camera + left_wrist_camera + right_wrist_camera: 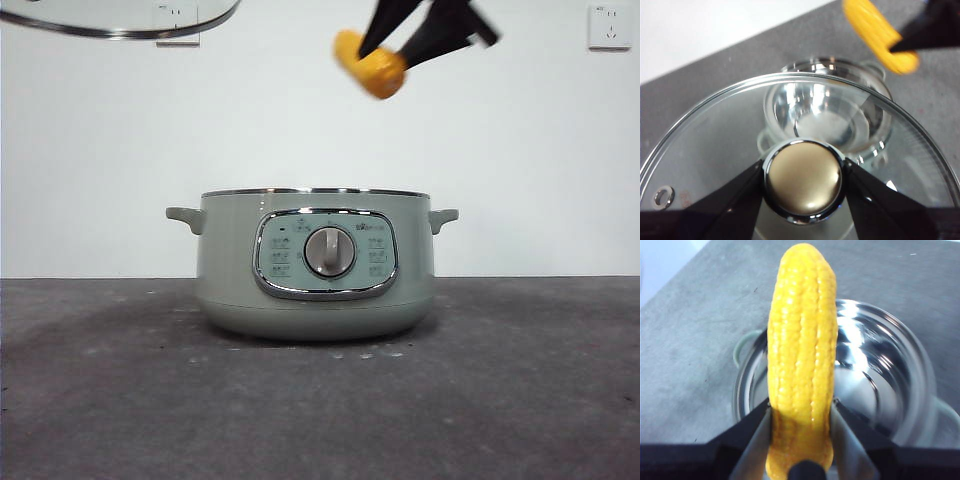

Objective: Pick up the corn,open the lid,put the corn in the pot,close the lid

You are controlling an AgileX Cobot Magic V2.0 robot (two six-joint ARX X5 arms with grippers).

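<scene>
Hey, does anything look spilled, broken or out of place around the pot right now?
Nothing stands out. The pot sits upright and open; the lid and the corn are each held above it.

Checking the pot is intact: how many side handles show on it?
2: one handle on the pot's left side, the other handle on its right, in the front view.

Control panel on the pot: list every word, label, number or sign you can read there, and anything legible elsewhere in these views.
Control panel of the pot: small printed labels and icons ring the dial, all too small and blurred to read.
Small mark above the dial, maybe a brand: unreadable.
Lid: a faint reddish mark near its vent hole, too blurred to read.
Wall sockets: no legible text.
Corn: none.
</scene>
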